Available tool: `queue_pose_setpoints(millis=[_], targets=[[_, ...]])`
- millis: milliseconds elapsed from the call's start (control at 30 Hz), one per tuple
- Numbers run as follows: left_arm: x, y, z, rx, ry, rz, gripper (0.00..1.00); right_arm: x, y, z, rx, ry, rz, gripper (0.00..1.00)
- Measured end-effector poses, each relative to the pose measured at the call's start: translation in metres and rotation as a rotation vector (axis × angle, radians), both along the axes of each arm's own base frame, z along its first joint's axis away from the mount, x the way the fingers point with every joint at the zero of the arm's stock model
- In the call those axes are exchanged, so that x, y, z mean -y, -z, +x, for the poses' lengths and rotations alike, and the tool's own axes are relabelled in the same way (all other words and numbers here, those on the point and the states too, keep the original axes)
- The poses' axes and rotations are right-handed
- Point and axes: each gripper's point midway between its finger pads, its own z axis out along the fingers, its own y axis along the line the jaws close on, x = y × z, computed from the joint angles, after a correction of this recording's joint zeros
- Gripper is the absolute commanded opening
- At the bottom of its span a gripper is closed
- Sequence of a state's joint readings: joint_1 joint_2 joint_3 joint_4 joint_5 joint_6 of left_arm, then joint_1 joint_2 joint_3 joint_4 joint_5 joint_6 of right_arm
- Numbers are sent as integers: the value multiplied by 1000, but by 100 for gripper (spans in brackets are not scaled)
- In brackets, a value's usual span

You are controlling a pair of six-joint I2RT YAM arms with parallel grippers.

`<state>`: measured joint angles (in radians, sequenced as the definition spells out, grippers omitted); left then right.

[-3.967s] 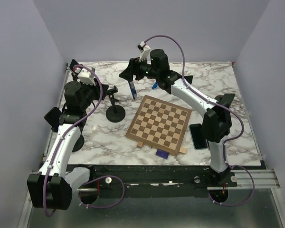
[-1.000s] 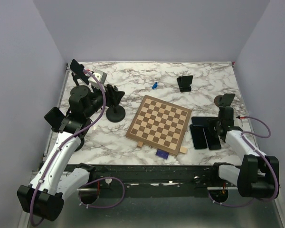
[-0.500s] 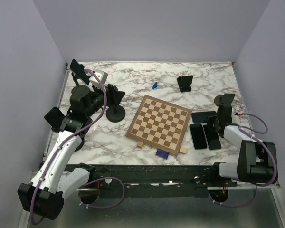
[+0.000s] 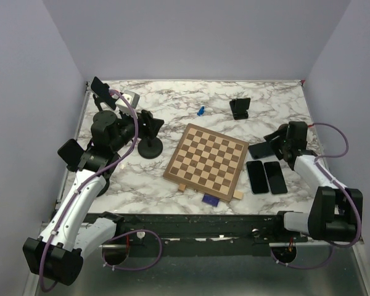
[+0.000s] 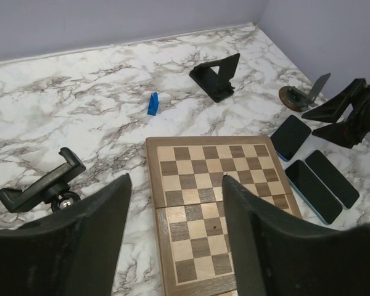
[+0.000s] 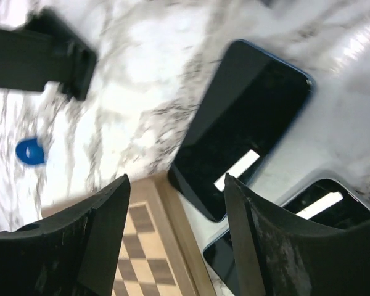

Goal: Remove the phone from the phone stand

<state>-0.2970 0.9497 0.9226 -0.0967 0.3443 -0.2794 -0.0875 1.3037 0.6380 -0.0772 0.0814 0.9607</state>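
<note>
Marble table (image 4: pixel 123 179); phone (image 4: pixel 259 150) lying flat

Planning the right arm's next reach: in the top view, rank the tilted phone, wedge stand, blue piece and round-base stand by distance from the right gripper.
From the right gripper:
1. Tilted phone, just left of it.
2. Wedge stand, far side.
3. Blue piece, far middle.
4. Round-base stand, left side.

The right gripper (image 4: pixel 275 140) has opened its jaws, releasing the phone (image 4: pixel 259 150), now lying flat.
</note>
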Motion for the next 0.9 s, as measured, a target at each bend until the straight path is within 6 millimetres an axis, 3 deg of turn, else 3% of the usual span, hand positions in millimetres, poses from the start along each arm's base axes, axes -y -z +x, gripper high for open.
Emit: queue_pose_setpoints(millis=[100,267,333,467,567,667,800,900], targets=[[-4,0,1,-1,-25,1,86,-13,-26,3,41,-173,-54,80],[-20,0,9,-10,-136,7,86,-47,-66,0,135,-469,-119,98],[-34,4,16,-37,-229,18,86,-75,-80,-4,175,-599,-142,100],[-51,15,30,-78,-354,33,82,-164,-102,-23,259,-917,-150,100],[-54,34,40,-132,-392,60,70,-218,-102,-46,289,-1093,-116,100],[-56,62,51,-211,-417,107,59,-256,-93,-65,294,-1202,-81,100],[-54,89,58,-283,-422,146,56,-285,-78,-84,282,-1289,-58,100],[-53,100,62,-306,-421,162,52,-292,-68,-92,271,-1317,-53,100]])
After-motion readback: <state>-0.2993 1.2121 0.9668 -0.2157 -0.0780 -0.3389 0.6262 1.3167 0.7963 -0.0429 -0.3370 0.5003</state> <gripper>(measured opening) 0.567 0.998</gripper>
